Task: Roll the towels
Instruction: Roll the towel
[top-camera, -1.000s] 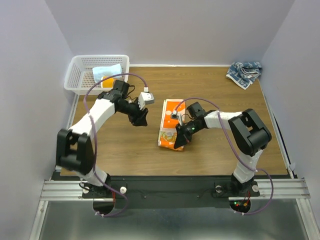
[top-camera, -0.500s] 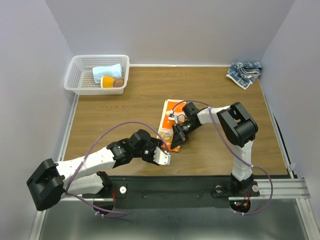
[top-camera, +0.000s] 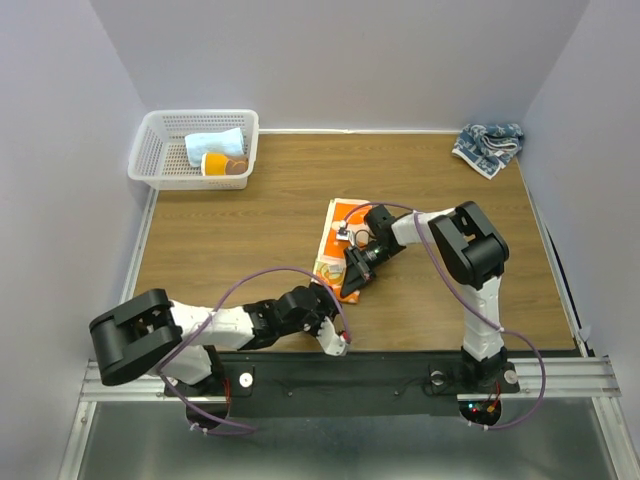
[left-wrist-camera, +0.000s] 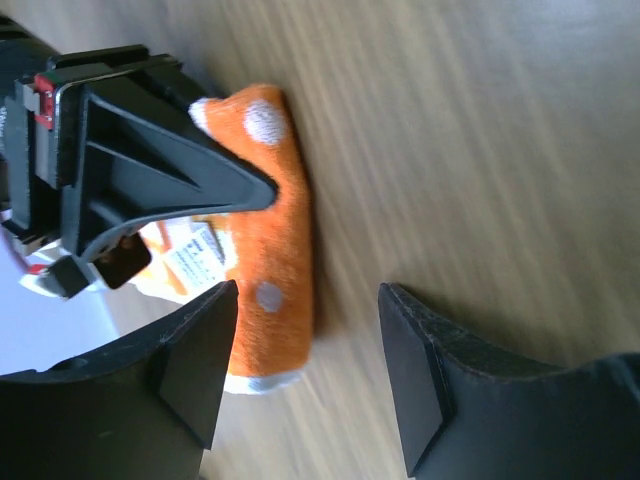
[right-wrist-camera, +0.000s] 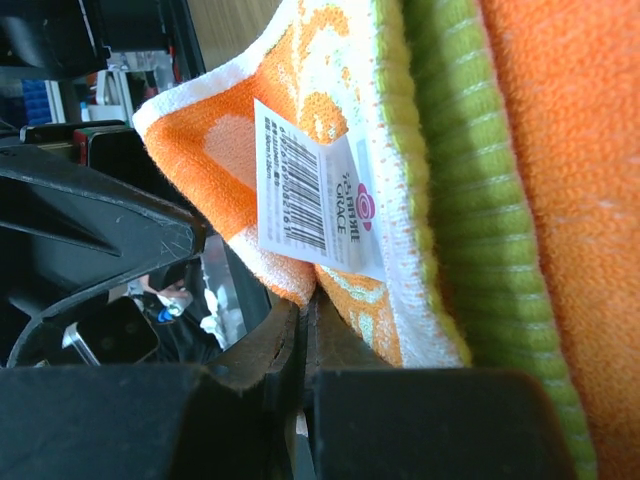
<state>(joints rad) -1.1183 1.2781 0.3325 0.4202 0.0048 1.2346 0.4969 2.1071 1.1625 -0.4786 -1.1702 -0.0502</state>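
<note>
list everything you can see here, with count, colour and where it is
orange towel: 1, orange and white with a green edge, mid table
barcode tag: 1, white, on the orange towel's edge
blue towel: 1, dark blue and white, crumpled at the far right corner
basket: 1, white mesh, far left corner
light blue cloth: 1, pale blue, in the basket
orange item: 1, orange and brown, in the basket, kind unclear
table: 1, brown wood, under everything
left claw: 1, black, open, at the orange towel's near end
right claw: 1, black, shut on the orange towel's edge
</note>
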